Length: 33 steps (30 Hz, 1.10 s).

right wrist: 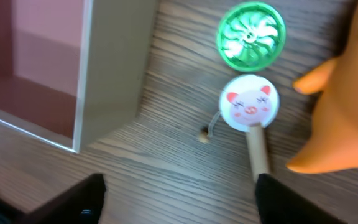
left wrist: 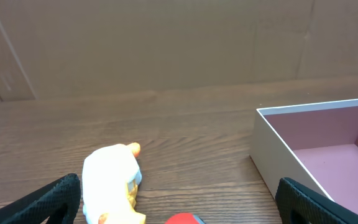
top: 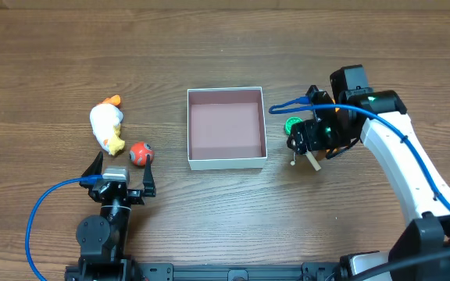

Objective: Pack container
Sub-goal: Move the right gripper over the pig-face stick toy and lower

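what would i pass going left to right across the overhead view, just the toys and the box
white and yellow plush duck → small red-orange ball → shallow square white cardboard box with a pink inside → round green plastic pinwheel toy

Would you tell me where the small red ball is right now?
In the overhead view, the small red ball lies left of the white cardboard box, beside the white and yellow plush duck, just ahead of the left gripper.
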Available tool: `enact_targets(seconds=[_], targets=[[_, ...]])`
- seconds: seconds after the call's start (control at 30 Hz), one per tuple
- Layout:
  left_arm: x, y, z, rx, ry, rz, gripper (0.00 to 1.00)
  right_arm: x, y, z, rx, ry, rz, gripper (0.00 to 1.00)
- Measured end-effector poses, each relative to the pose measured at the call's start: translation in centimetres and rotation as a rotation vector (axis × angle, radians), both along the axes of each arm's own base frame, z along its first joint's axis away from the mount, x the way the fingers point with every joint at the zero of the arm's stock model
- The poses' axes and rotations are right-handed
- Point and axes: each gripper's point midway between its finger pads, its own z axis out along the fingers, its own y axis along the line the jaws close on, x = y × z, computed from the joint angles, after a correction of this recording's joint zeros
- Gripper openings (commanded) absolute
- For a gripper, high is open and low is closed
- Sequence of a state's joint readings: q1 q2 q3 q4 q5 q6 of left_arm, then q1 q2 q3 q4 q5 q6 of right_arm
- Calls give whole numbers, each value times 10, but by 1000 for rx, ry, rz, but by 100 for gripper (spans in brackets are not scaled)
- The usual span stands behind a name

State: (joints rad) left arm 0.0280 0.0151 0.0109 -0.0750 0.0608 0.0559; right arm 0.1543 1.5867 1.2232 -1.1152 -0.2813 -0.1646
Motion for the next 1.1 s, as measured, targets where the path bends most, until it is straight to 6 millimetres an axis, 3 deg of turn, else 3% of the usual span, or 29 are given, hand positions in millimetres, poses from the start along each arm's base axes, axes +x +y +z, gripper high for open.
enact_targets(seconds=[0.2, 0.37, 0.73, 0.93, 1.1], targets=[[0, 0, 0, 0, 0, 0, 100, 3, -9, -3, -55, -11, -15, 65], [0, 0, 0, 0, 0, 0, 100, 6, -10, -6, -59, -25, -13, 100], [0, 0, 0, 0, 0, 0, 100, 5, -1, -5, -4, -23, -8, 100], [0, 0, 0, 0, 0, 0, 100, 0, -8, -11, -43, -3, -13, 88], [0, 0, 0, 0, 0, 0, 100, -5, -17, -34, -96, 5, -40, 78]])
